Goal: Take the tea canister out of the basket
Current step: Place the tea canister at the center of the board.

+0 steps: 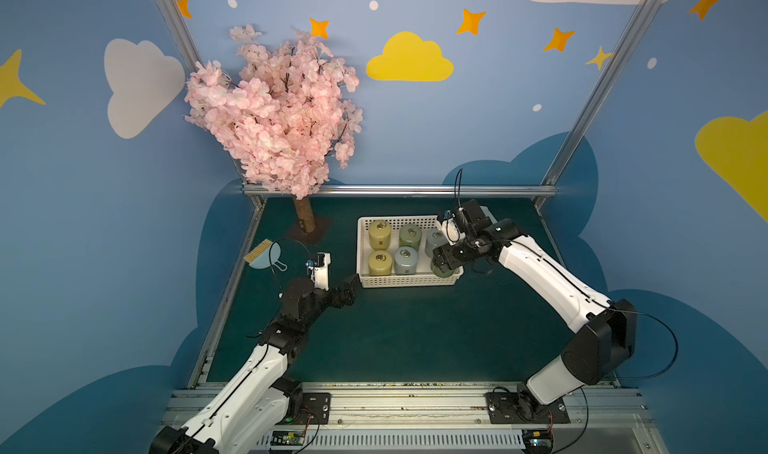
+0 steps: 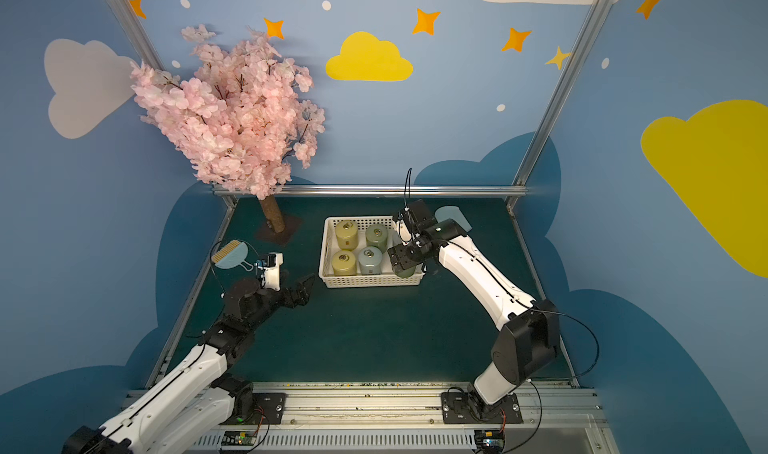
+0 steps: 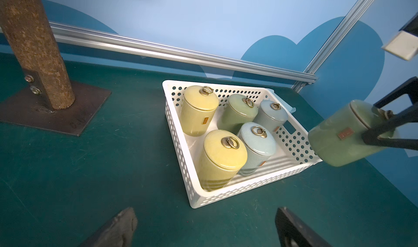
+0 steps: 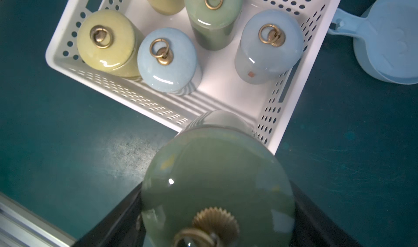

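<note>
The white perforated basket (image 1: 409, 283) (image 2: 370, 283) (image 3: 226, 189) (image 4: 113, 80) stands at the back middle of the green table. Several lidded tea canisters stand in it, yellow, green and pale blue. My right gripper (image 1: 442, 260) (image 2: 401, 258) (image 4: 217, 189) is shut on a green tea canister (image 1: 442, 270) (image 2: 405, 270) (image 3: 346, 135) (image 4: 217, 173), its black fingers on either side just under the lid. That canister hangs tilted above the basket's near right corner, clear of the rim. My left gripper (image 1: 353, 283) (image 2: 305, 287) (image 3: 205, 214) stays open and empty just off the basket's near left corner.
A pink blossom tree on a brown trunk (image 1: 306, 217) (image 3: 34, 47) with a metal foot plate stands at the back left. A pale blue dustpan (image 2: 453, 217) (image 4: 389, 37) lies behind the basket's right end. A small brush (image 1: 266, 256) lies at the left edge.
</note>
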{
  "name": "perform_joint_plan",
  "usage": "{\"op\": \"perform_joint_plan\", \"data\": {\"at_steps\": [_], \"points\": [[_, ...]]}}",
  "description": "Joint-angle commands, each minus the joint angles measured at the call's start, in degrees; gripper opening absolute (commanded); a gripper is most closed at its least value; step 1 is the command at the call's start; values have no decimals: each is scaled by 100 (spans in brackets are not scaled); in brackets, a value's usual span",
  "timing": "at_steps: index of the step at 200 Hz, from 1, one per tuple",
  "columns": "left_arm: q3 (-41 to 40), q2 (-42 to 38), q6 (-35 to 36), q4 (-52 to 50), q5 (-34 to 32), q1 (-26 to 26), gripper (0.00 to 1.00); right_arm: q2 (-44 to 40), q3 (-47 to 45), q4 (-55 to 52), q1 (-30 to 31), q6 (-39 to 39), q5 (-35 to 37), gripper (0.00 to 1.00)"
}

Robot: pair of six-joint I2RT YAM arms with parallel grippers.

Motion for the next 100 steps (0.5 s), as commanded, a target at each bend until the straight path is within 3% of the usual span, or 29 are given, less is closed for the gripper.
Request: {"op": "perform_joint_plan", "data": {"at_steps": [1, 100], "points": [[-72, -68, 77, 70, -20, -9, 100, -447, -201, 91, 152, 224, 16, 42], [-109, -149, 119, 63, -125, -15, 100, -1562, -1386, 169, 1462, 1200, 320, 40]]}}
